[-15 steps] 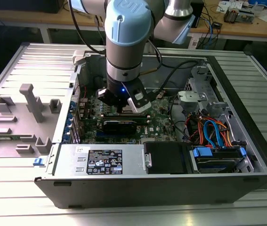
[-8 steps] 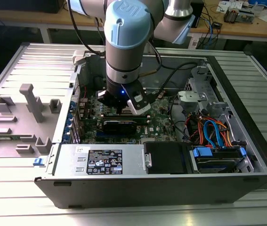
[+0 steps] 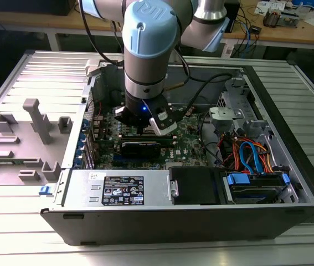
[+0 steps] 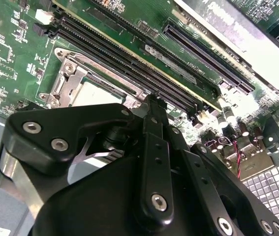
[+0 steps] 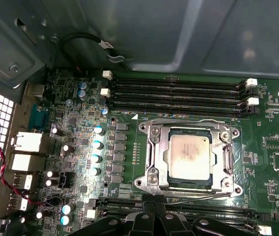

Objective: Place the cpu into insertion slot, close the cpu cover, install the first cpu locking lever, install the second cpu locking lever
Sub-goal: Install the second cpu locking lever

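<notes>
Under its cover (image 5: 191, 160), cpu (image 5: 190, 157) lies flat.

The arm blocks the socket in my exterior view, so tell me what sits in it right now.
Observer: In the first wrist view, the cpu lies in the insertion slot, silver top up.
Operator: Report the cover.
Observer: The cpu cover lies flat around the chip, which shows through its window.
Operator: Place the gripper against it.
Observer: The gripper is at the socket's edge, where a thin metal rod runs along the cover. I cannot tell whether it touches.
</notes>
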Robot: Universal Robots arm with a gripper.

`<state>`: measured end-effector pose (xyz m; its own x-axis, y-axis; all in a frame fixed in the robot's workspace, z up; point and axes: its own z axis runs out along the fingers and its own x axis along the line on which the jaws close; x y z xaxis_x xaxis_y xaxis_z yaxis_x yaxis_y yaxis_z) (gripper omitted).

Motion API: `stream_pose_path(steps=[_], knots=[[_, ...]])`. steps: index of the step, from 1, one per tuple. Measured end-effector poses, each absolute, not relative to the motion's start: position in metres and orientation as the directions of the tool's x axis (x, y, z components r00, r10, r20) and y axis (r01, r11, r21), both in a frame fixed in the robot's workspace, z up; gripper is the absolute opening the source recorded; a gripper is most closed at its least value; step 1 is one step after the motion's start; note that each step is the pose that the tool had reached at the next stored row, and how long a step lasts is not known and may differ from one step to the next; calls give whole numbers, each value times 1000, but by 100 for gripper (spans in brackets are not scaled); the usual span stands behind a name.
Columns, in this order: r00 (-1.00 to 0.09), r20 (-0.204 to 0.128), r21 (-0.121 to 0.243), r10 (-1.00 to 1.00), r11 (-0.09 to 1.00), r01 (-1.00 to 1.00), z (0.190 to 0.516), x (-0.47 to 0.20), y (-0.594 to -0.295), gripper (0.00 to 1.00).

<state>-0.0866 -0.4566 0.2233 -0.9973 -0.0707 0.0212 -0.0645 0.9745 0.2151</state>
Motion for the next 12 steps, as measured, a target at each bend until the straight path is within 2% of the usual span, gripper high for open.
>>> stream_pose_path(steps=[12], knots=[[-998,21,220,-64,974,-58,216,-96,-457,11]])
